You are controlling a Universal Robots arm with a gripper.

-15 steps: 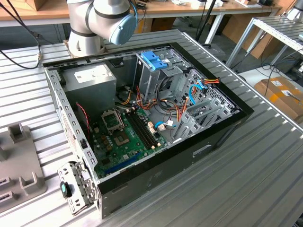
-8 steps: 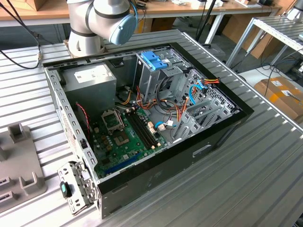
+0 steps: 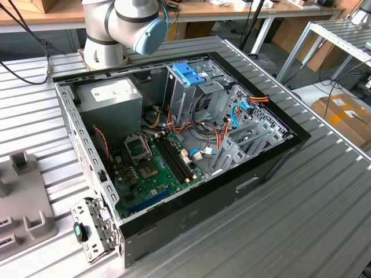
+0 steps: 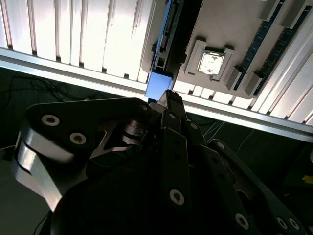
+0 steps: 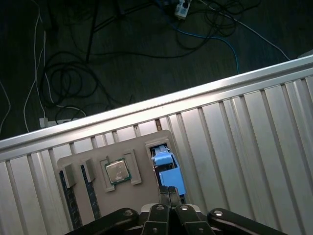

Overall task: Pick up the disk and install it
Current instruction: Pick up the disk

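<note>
Hovering close over the fixture tray [image 5: 127, 196], the gripper [image 5: 168, 192] is holding its two black metal fingers [image 5: 164, 193] drawn together. No gap is showing and nothing is visibly pinched between them. The tips are sitting just at the near end of the disk [image 5: 165, 166].

The disk is standing on edge in a slot of that tray with its light blue plastic rail facing up, probably so that a narrow, graspable edge is being offered from above. Beside it a square processor chip [image 5: 117, 171] is lying flat in a raised frame. Dark memory sticks [image 5: 68, 193] are standing in thin grooves, each pocket seemingly shaped to fix its part.

The grey tray is resting on the ribbed aluminium table [image 5: 234, 127]. Beyond the table's edge, loose cables [image 5: 73, 83] are trailing over a dark floor.

In the exterior view the computer case [image 3: 232, 191] is lying open on its side, likely to expose the bare-metal drive cage [image 3: 185, 101] from above.
</note>
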